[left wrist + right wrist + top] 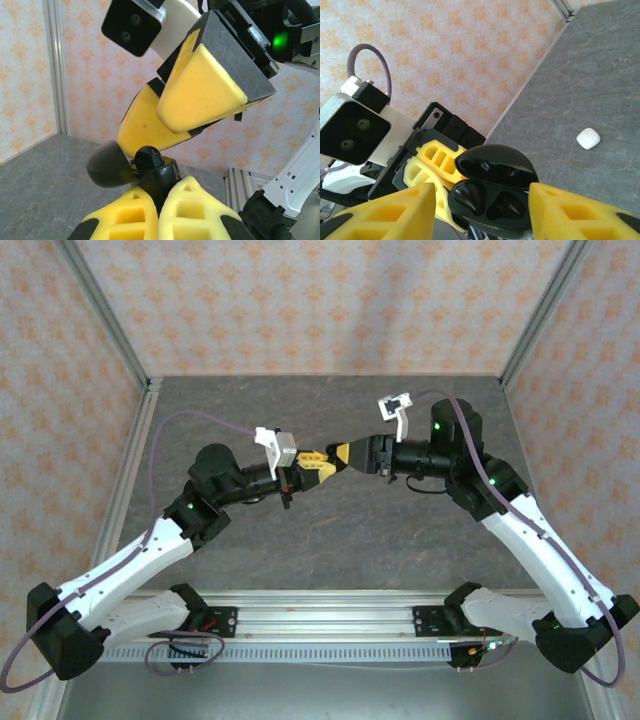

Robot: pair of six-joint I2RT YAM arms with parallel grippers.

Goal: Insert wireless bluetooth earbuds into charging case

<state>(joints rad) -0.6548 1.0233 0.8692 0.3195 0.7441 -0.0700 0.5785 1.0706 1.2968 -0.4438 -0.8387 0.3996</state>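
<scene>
While the left gripper clamps the open charging case, black earbuds look seated and the right gripper gapes empty.

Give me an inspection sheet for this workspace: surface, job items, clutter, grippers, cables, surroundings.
Surface: grey stone-look table.
Job's things: black case, lid up, held above the table; dark earbuds sit inside it. A small white case-like item lies apart on the table.
Clutter: nothing seen.
Grippers: left gripper shut on the black case; right gripper open, a finger on either side of the case.
Cables: purple cables loop along both arms.
Surroundings: patterned walls, metal corner posts.
</scene>
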